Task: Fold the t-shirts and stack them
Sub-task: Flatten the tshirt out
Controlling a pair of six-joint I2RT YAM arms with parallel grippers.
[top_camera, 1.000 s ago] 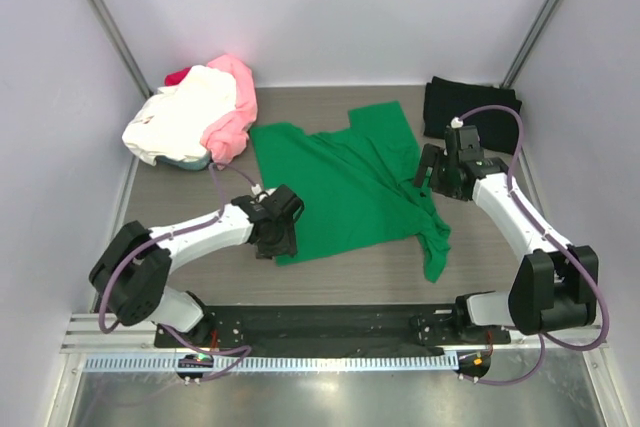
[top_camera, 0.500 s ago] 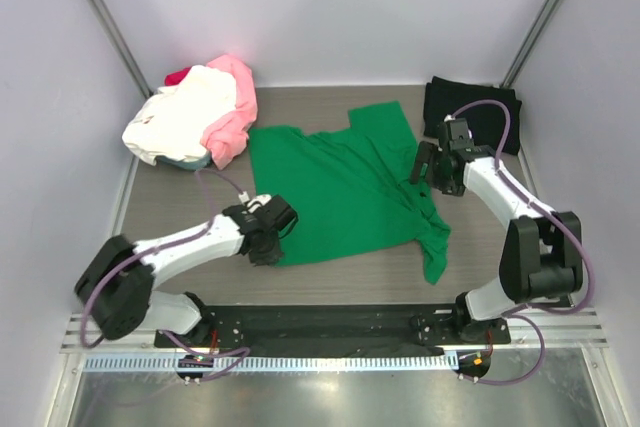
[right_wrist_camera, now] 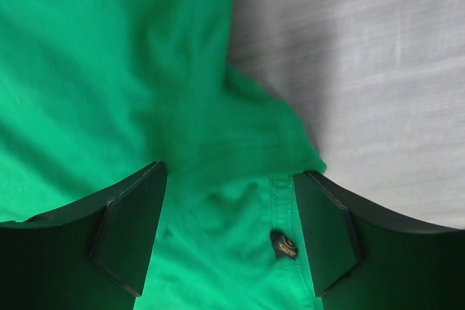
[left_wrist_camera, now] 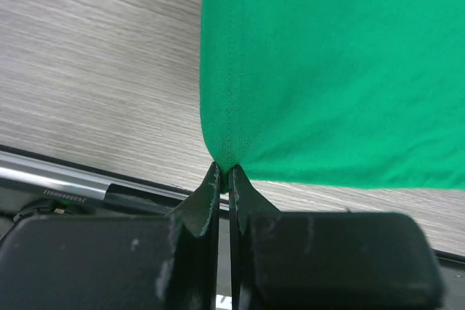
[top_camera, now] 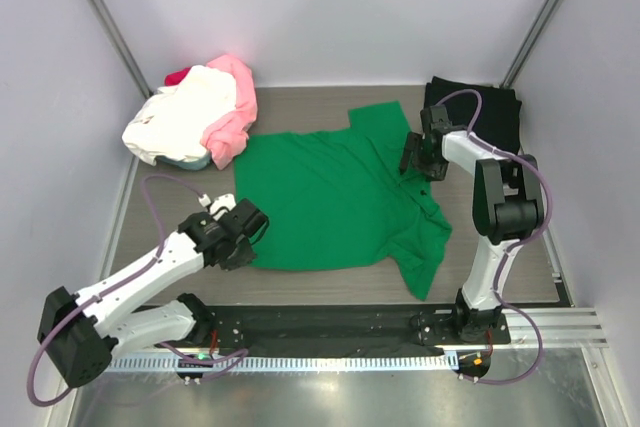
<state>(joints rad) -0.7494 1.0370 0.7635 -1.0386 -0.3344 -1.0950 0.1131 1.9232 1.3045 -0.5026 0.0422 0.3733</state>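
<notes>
Roughly in the middle of the grey wood-grain table lies the bright green short-sleeved cloth t-shirt, spread nearly flat, with one sleeve trailing toward the near right. The left gripper sits at the shirt's near-left hem corner. The left wrist view shows its jaws clenched on the folded hem edge there, a pinch low enough to tug the cloth along the surface without lifting the whole body. The right gripper is at the far right, over the neckline. In its wrist view the jaws are released and spread wide, straddling bunched green fabric beside a small dark neck label, and it hasn't yet bitten down. I judge this to be the flattening step: opposite corners are held or about to be held so the shirt can be pulled taut before any fold. The wrinkled collar area under the right arm looks like what most needs smoothing. The black folded shirt rests in the far right corner, probably the start of the stack. The cream-white shirt, pink shirt and a sliver of red shirt are heaped unfolded at the far left, out of the working area.
</notes>
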